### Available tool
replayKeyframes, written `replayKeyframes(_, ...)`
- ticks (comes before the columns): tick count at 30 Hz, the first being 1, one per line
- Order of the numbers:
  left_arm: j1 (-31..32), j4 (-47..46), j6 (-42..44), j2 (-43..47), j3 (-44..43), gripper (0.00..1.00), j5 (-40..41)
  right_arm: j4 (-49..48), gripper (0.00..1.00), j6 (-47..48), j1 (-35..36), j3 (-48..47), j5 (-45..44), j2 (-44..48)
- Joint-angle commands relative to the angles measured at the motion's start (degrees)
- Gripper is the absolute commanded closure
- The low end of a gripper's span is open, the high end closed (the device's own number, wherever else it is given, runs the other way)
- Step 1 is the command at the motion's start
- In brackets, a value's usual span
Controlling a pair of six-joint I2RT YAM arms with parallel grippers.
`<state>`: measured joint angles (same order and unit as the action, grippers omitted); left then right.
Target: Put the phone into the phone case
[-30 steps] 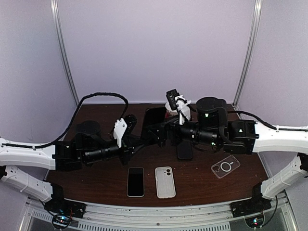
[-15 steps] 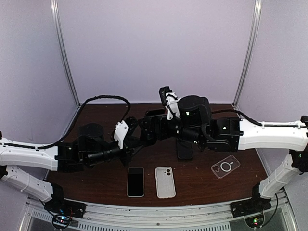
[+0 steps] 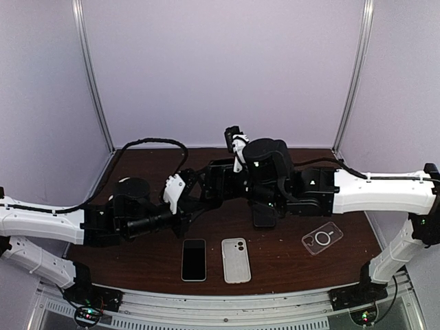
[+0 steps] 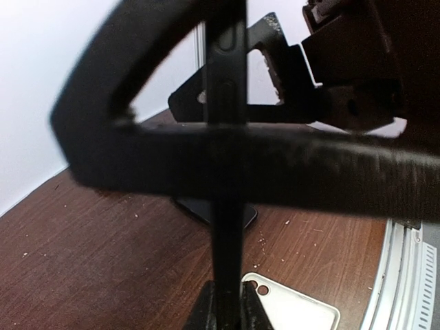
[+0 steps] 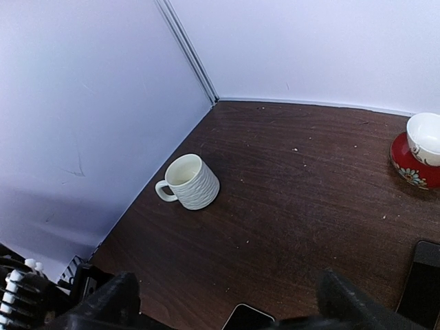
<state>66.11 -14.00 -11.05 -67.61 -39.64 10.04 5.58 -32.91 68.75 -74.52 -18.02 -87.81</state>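
1. Above the middle of the table (image 3: 289,267), the left gripper (image 4: 227,308) has its fingers closed on a thin black slab (image 4: 227,206). The slab stands upright and is seen edge-on; whether it is a phone or a case I cannot tell.
2. The right gripper (image 5: 228,285) hangs near the slab's upper part, fingers spread wide with nothing gripped.
3. Near the front edge, a black phone (image 3: 194,259) lies flat just beside a white phone case (image 3: 236,260), not touching it.
4. A clear case (image 3: 322,238) lies to the right, and another dark phone (image 3: 264,217) lies partly under the right arm.
5. A white mug (image 5: 189,181) and a red bowl (image 5: 411,165) stand well apart on the table.
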Motion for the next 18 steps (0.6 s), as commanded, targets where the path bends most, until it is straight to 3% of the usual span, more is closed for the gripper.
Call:
replayKeyframes(1, 0.3, -7.9, 0.3, 0.5, -0.1, 1.00, 0.5, 4.5, 0.01, -0.8, -0.2, -3.3, -1.3, -1.6)
replayKeyframes(7, 0.3, -9.1, 0.3, 0.7, 0.3, 1.00, 1.7, 4.7, 0.05, -3.5, -0.2, -0.8, -2.2, -1.0)
replayKeyframes(18, 0.3, -6.9, 0.3, -0.4, 0.4, 0.98, 0.4, 6.2, 0.43, -2.7, -0.7, 0.0, -4.0, 0.6)
